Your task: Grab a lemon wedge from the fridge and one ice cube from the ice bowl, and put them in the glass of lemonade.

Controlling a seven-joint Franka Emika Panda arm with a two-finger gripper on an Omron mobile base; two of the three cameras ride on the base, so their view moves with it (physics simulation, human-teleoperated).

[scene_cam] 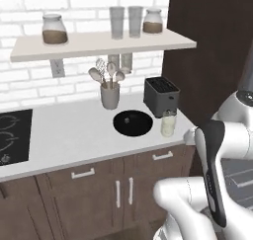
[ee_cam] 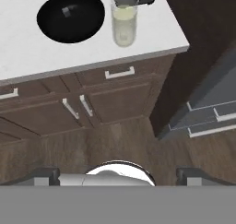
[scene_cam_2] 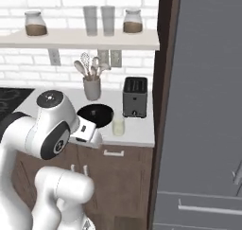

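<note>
- Hovering above the wood floor before the cabinets: hand (ee_cam: pixel 118 174), fingers spread wide, holding nothing.
- Standing near the surface (scene_cam: pixel 74 135) edge: glass of lemonade (scene_cam: pixel 168 124), just beside ice bowl (scene_cam: pixel 132 123), in front of toaster (scene_cam: pixel 160 96).
- Shut, at right: fridge (scene_cam_2: pixel 208 106).

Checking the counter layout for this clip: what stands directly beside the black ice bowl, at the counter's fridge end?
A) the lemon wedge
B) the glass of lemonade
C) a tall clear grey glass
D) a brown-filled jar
B: the glass of lemonade stands on the counter just right of the ice bowl, in front of the toaster.
</note>
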